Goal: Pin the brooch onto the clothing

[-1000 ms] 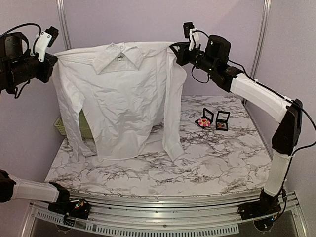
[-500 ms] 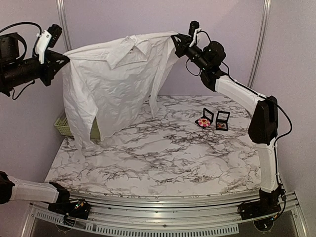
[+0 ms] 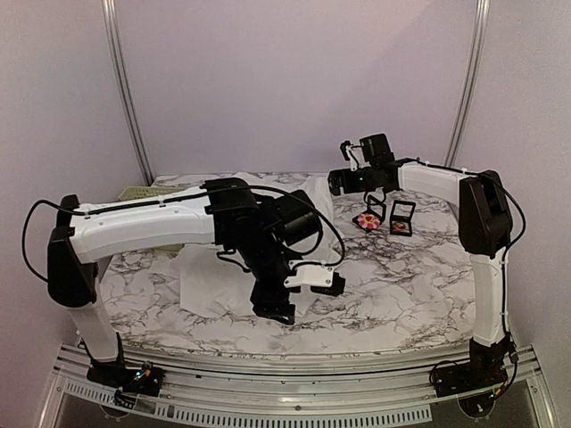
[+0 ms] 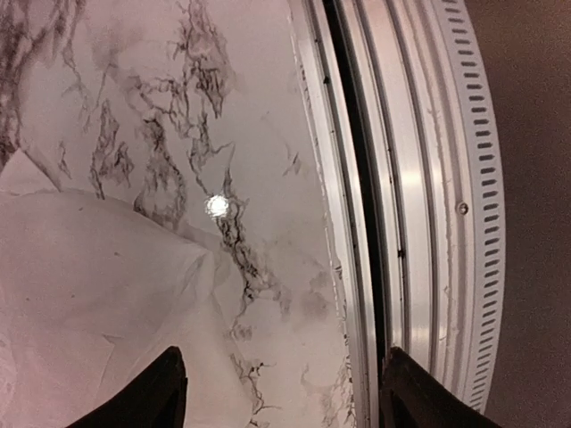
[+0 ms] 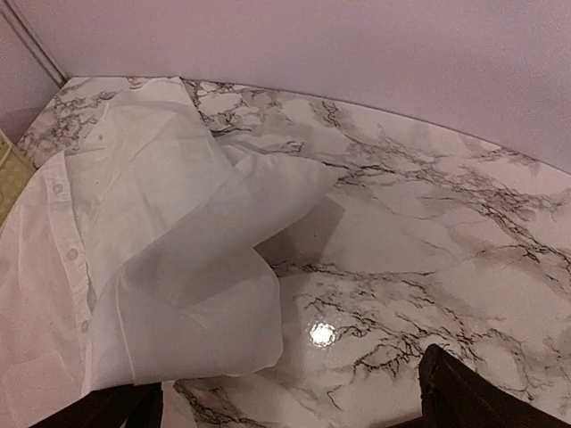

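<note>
Your shirt (image 3: pixel 201 281) lies crumpled on the marble table (image 3: pixel 401 285), spread from about 9 to 12 o'clock of its middle. Both claws are wide and empty. The left claw (image 4: pixel 285 397) hangs over the shirt's near edge, the right claw (image 5: pixel 285 406) over its far right edge. The brooch (image 3: pixel 367 220) sits in an open box (image 3: pixel 376 208) at 2 o'clock.

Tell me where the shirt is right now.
In the top view the shirt lies on the left half of the marble table, partly hidden under the left arm, left of the two open black boxes.
</note>
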Action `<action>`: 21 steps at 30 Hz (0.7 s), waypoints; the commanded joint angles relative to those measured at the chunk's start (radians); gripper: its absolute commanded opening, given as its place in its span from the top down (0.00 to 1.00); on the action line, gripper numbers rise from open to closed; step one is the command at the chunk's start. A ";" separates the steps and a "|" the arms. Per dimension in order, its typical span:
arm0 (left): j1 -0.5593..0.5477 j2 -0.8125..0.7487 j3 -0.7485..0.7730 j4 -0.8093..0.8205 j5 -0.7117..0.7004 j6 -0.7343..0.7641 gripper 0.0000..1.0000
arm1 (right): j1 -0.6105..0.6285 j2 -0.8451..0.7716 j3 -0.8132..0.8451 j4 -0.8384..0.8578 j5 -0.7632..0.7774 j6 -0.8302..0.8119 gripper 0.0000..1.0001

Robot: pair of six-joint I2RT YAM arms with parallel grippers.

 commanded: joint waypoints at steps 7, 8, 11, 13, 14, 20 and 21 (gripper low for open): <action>0.201 -0.078 0.078 -0.025 -0.082 -0.023 0.23 | -0.017 -0.138 0.127 -0.449 0.220 -0.019 0.07; 0.267 -0.096 0.070 -0.011 -0.094 -0.047 0.26 | 0.007 -0.170 0.090 -0.436 0.220 -0.011 0.09; 0.472 -0.166 0.017 0.035 -0.120 -0.101 0.36 | 0.133 -0.248 -0.083 -0.327 0.191 -0.006 0.17; 0.578 -0.222 -0.069 0.082 -0.145 -0.099 0.39 | 0.236 -0.314 -0.208 -0.214 0.129 -0.028 0.23; 0.617 -0.255 -0.120 0.114 -0.185 -0.089 0.41 | 0.287 -0.340 -0.268 -0.159 0.096 -0.037 0.26; 0.730 -0.355 -0.382 0.309 -0.346 -0.040 0.45 | 0.469 -0.252 -0.337 -0.020 -0.073 0.054 0.51; 0.746 -0.349 -0.407 0.325 -0.359 -0.040 0.45 | 0.479 -0.222 -0.330 -0.031 -0.076 0.085 0.54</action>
